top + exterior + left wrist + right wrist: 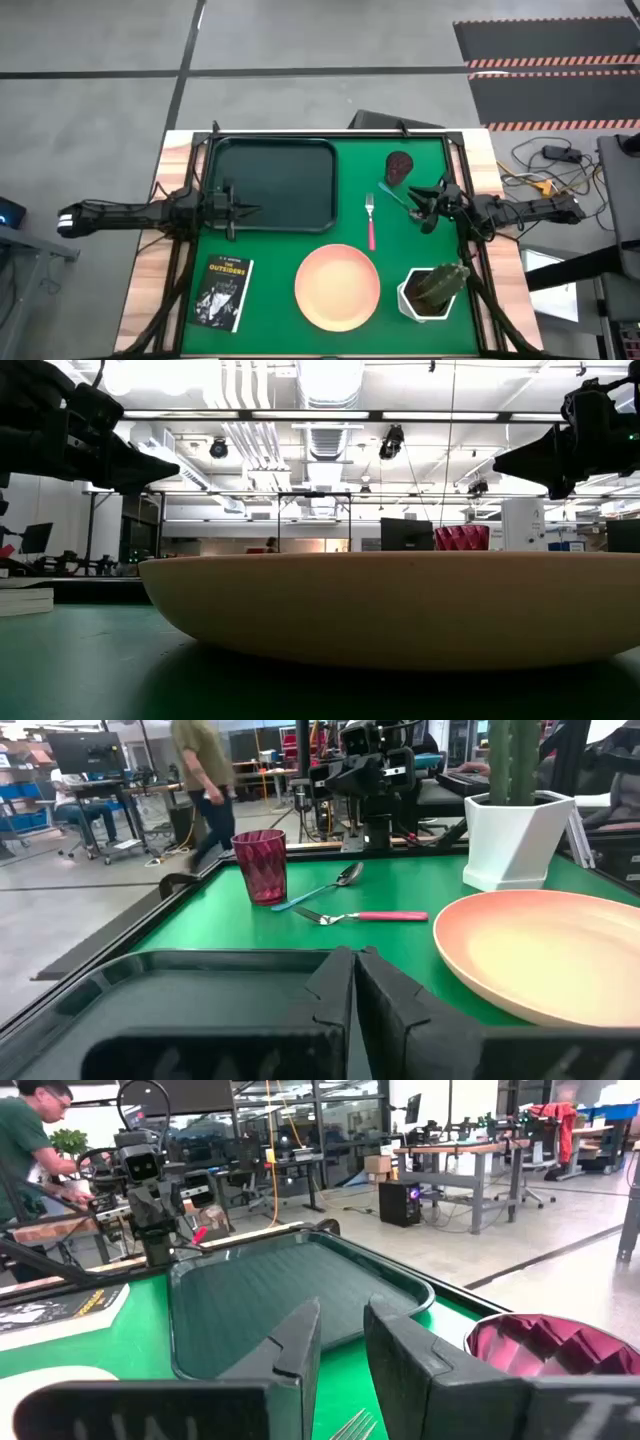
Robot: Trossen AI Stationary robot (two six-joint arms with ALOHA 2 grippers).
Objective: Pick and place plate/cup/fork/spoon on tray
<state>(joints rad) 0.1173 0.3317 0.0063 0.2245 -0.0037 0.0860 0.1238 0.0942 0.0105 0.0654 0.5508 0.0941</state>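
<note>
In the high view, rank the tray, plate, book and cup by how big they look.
1. tray
2. plate
3. book
4. cup

The camera looks straight down, so nearness hardly skews this.

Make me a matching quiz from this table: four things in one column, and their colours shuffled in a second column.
Things:
1. plate
2. cup
3. fork handle
4. spoon handle

Colours:
A. teal-blue
B. peach-orange
C. dark red
D. pink-red

Pairs: 1-B, 2-C, 3-D, 4-A
</note>
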